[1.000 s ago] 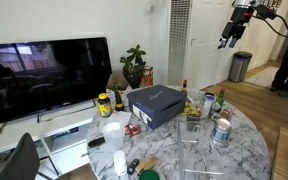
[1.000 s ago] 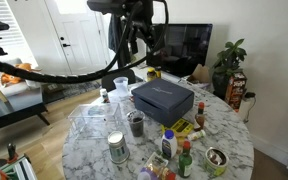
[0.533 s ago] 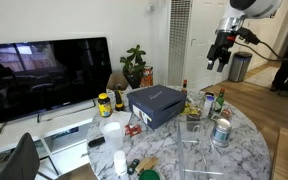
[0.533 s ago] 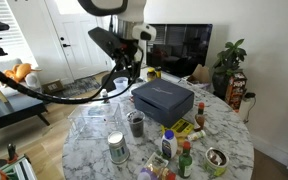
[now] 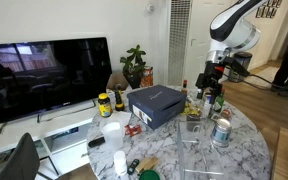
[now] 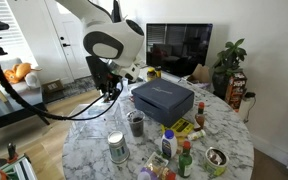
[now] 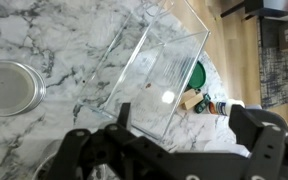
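Now lower, seemingly above clear box (image 7: 152,72)

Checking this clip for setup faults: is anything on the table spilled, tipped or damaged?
Nothing stands out. The clear bin sits flat on the marble table, the bottles stand upright, and no spill shows. The table is crowded, but the open gripper hangs above the bin, touching nothing.

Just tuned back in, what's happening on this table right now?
The arm's pincer hovers open above a clear plastic bin on the cluttered marble table. It holds nothing and looks clear of the bin. A dark blue box sits beside the bin, untouched.
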You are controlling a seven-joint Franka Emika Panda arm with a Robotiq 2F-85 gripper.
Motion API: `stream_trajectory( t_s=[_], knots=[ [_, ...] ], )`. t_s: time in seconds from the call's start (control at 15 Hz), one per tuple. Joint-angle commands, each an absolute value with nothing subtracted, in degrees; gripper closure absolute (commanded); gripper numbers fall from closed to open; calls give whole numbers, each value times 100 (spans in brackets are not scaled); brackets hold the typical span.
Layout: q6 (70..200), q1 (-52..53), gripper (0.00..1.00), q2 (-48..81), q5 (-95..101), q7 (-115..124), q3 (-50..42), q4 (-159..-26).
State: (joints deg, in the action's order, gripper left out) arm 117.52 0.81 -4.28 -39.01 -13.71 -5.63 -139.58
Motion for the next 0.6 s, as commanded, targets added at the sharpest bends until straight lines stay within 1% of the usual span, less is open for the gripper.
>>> stream_trajectory(
  t_s=[0.0,0.4,0.53],
  knots=[
    [11759,-24,0,-358,-3964,-1403,-457,-13951],
    [11764,-29,0,-322,-4008,-1420,-457,-13939],
    [11728,-50,0,-129,-4175,-1649,-477,-13993]
  ],
)
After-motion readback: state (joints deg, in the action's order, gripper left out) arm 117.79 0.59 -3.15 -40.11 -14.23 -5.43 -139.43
